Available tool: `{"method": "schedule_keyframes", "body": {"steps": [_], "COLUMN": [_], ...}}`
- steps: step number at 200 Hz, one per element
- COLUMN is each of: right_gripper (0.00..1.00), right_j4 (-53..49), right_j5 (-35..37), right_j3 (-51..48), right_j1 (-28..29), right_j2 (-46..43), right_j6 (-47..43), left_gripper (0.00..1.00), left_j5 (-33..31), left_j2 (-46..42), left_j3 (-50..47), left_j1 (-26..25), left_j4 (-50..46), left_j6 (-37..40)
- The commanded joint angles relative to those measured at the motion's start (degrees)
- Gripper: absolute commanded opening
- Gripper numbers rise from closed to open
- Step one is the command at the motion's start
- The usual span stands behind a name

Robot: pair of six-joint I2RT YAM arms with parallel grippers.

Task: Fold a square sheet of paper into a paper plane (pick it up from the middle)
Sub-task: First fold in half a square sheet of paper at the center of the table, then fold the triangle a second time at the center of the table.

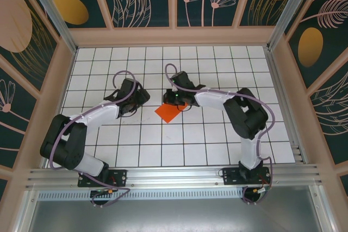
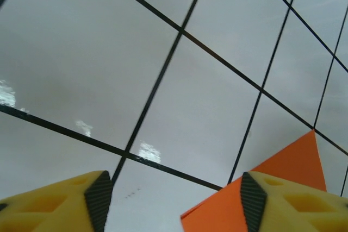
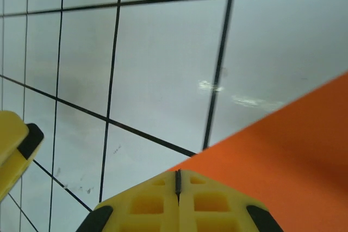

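From above, the orange paper (image 1: 168,113) lies mid-table on the white grid (image 1: 217,134). The left gripper (image 1: 140,99) sits just beside it and the right gripper (image 1: 175,101) is at its far edge.

Left wrist cam: jaws wide apart with nothing between them, paper (image 2: 296,161) by the right-hand finger.

Right wrist cam: jaws pressed shut, paper (image 3: 283,156) right behind the tips. Can't tell if it's pinched.

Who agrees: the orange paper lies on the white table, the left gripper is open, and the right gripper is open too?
Not quite: the right gripper is shut, its jaws pressed together, as the right wrist view shows. The rest stands.
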Motion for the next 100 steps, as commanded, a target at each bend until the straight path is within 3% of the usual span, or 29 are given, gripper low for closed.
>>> {"method": "schedule_keyframes", "body": {"steps": [1,43,100], "right_gripper": [0.00,0.00,0.00], "right_j4": [-5.5,-10.3,-17.5], "right_j5": [1.3,0.5,-1.5], "right_j3": [3.8,7.5,-1.1], "right_j1": [1.4,3.7,4.0], "right_j2": [4.5,8.6,3.7], "right_j6": [-1.2,-4.2,-18.4], "left_gripper": [0.70,0.83,0.95], "left_j5": [1.8,1.2,0.2], "left_j2": [-0.9,-1.0,-0.9], "left_j3": [0.2,0.3,1.8], "left_j1": [1.2,2.1,2.4], "left_j4": [-1.9,-2.8,-4.3], "left_j6": [2.5,3.3,5.4]}}
